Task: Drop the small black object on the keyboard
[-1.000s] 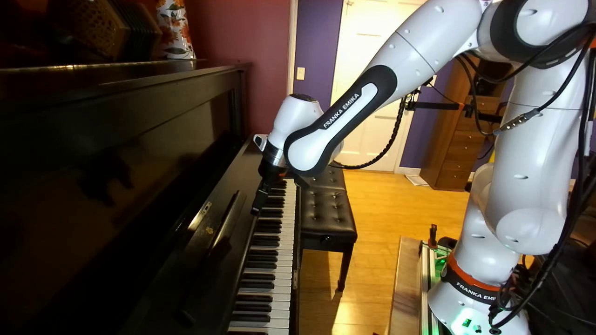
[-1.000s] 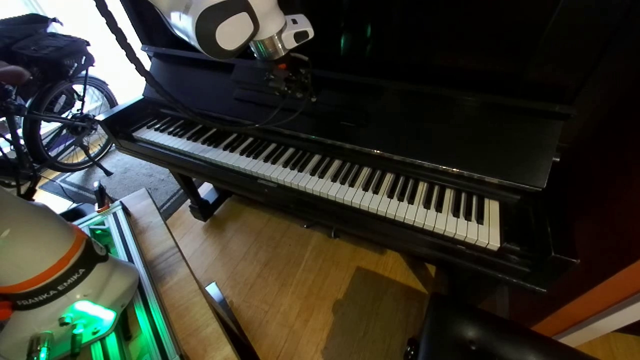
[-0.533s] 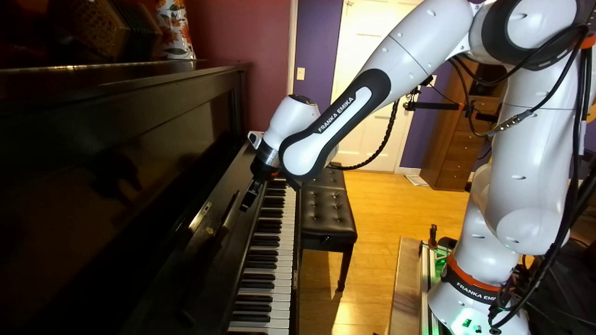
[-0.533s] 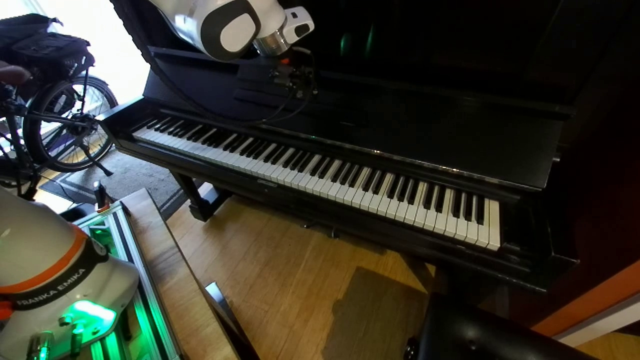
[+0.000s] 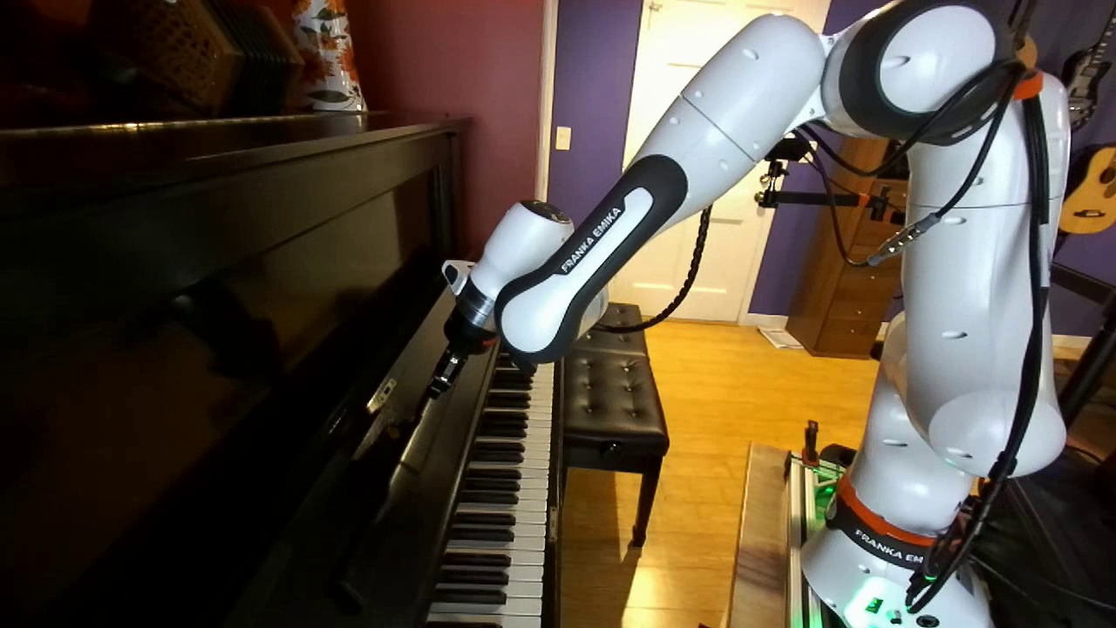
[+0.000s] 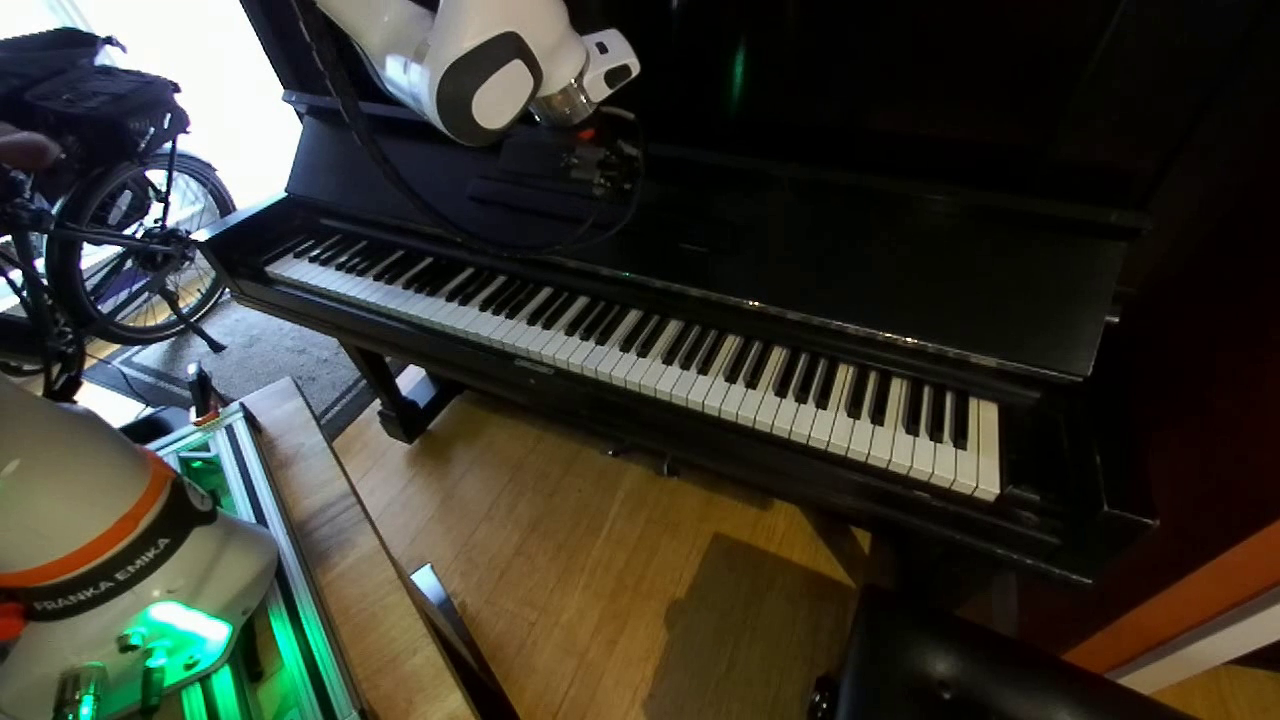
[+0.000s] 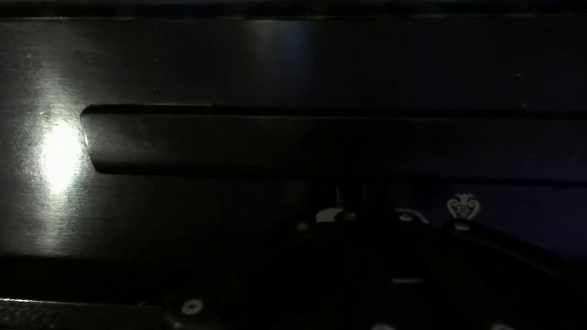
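Note:
The keyboard (image 5: 534,488), a long row of white and black keys, shows in both exterior views with nothing I can make out lying on it. My gripper (image 5: 440,388) points down over the dark sloping panel behind the keys, close to a narrow raised ledge. From the wrist, that ledge (image 7: 229,142) runs across the picture, and my gripper (image 7: 351,197) is a dark shape below it. Its fingertips look close together, but the gap is too dark to show whether anything is between them. The small black object cannot be picked out against the dark piano.
A dark padded bench (image 5: 615,397) stands in front of the keys. The piano's tall front (image 5: 218,288) rises behind the gripper, with a flowered vase (image 5: 330,61) on top. A loose black cable (image 6: 400,205) hangs from the arm. A bicycle (image 6: 130,220) stands past the piano's end.
My gripper has moved away from above the keys, toward the piano's front and over the sloping panel. The jaws look narrower than a second ago. The keyboard looks the same.

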Tool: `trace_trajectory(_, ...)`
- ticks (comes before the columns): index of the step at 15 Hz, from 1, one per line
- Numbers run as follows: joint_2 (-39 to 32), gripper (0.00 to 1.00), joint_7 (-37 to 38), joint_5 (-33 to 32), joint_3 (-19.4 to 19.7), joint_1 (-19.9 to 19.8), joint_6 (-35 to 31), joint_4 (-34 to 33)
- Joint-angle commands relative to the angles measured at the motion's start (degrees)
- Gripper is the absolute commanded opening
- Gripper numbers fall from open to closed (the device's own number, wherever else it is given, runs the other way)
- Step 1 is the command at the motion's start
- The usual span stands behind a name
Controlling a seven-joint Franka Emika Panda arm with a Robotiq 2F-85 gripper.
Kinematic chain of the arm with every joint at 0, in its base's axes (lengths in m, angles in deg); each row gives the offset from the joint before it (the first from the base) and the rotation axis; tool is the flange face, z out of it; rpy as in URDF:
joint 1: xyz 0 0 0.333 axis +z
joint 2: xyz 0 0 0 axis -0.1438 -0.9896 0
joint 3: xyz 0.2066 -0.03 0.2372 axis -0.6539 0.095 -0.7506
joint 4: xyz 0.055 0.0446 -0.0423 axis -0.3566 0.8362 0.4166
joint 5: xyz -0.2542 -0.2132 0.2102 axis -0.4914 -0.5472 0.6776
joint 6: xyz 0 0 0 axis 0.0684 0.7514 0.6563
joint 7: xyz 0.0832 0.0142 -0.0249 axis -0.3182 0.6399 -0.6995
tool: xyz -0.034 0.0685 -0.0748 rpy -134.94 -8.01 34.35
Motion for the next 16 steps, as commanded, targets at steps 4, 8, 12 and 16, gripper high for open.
trace_trajectory(4, -6.57, 0.0, -3.67, 0.22, -2.63, -2.28, -4.79, -4.19)
trace_trajectory(8, -9.43, 0.0, -5.98, 0.52, -7.0, -5.86, -7.22, -5.74)
trace_trajectory(12, -10.81, 0.0, -7.96, 0.31, -11.5, -10.34, -7.72, -6.01)
trace_trajectory(16, -11.37, 0.0, -9.83, 0.21, -15.99, -15.15, -6.02, -5.9)
